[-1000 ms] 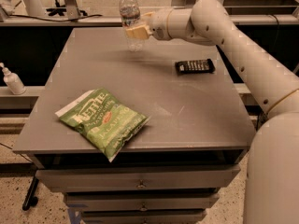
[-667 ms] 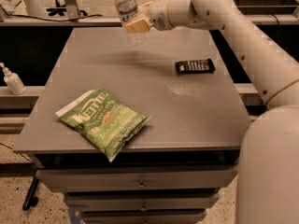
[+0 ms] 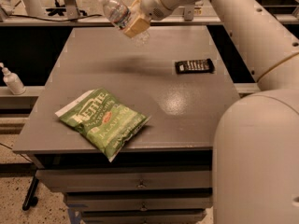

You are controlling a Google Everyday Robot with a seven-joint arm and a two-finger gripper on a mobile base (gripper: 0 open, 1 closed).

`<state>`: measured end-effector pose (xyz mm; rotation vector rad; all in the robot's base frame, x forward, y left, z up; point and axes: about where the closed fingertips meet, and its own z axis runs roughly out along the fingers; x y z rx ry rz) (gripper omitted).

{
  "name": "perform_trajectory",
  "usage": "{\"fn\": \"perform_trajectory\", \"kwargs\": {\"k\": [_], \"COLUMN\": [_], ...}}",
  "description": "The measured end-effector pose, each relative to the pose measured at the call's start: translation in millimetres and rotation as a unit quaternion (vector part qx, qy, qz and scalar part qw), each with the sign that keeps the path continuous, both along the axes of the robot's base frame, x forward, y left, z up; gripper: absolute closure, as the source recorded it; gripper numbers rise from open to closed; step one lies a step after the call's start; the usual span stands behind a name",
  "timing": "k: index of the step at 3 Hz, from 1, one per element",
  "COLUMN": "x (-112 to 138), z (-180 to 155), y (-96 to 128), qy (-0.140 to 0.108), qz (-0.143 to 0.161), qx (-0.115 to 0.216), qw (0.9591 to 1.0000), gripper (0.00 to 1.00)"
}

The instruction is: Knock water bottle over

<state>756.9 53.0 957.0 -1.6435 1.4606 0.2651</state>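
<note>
Gripper point(image 3: 134, 25) at top centre, above the far edge of the table point(image 3: 140, 80), tan fingers clamped on the lower body of the water bottle point(image 3: 114, 9). The bottle is in the air, tilted, cap up-left, not touching the surface. Judged partway: it is tipped but not lying down, so it has yet to end up on its side. Grey table also has a green chip bag point(image 3: 103, 122) front-left and a black flat device point(image 3: 194, 66) right. Drawers point(image 3: 140, 185) below, white pump bottle point(image 3: 12, 80) on the left ledge.

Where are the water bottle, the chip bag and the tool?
water bottle point(image 3: 119, 14), camera view, on its label band.
chip bag point(image 3: 103, 122), camera view, on its green front.
tool point(image 3: 132, 24), camera view, between fingertips, around the tilted bottle's lower half.
</note>
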Motion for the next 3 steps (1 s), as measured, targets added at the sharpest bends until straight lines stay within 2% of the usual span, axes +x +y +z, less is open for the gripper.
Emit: {"fn": "perform_trajectory", "kwargs": {"k": [1,2,3], "x": [-15,-27,-38], "z": [-13,-30,-51], "y": [3,9,17], "qy": [-0.014,-0.021,-0.018], "qz": [0.036,0.069,0.098], "qx": [-0.100,-0.169,-0.214], "qw": [0.9942,0.9830,0.9717], "gripper": [1.00,1.00,1.00]}}
